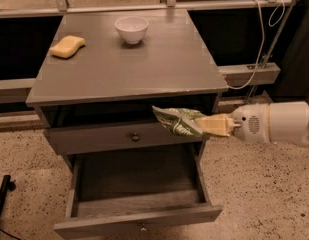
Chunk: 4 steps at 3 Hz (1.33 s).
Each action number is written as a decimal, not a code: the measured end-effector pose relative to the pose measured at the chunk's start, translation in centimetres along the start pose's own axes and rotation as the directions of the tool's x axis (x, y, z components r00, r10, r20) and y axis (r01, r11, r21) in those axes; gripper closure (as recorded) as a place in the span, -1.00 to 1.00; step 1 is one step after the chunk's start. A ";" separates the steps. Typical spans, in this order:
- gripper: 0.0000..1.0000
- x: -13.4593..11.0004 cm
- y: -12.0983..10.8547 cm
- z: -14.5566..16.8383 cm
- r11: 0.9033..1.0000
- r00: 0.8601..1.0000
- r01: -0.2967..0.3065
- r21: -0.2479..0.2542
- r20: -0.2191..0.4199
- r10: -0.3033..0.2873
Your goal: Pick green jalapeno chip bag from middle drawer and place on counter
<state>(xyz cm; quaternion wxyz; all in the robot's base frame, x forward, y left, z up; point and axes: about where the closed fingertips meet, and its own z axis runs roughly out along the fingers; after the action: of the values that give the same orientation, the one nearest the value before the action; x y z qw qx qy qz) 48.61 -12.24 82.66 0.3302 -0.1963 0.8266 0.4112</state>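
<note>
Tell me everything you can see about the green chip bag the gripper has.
The green jalapeno chip bag is a small crinkled, foil-like pouch, dark green with pale lettering and a whitish edge. It lies roughly sideways in the air, pinched at one end by the gripper, whose fingers are shut on it. It hangs above the open middle drawer, in front of the closed drawer front, just below the counter edge. Only the gripper touches it.

Speckled terrazzo floor [264,194] below the pincer [216,125] at right; metal rail [119,7], white cable [257,29] behind.
</note>
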 end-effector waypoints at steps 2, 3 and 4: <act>1.00 -10.3 2.2 -5.7 0.990 0.998 0.059 0.127 0.018 -0.062; 1.00 -14.8 2.8 -5.9 0.985 0.997 0.071 0.160 0.025 -0.076; 1.00 -18.5 3.3 -3.0 0.982 0.995 0.094 0.165 -0.001 -0.096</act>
<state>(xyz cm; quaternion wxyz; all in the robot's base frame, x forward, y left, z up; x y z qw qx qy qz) 58.56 -11.76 98.88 0.3676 -0.2060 0.8464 0.3257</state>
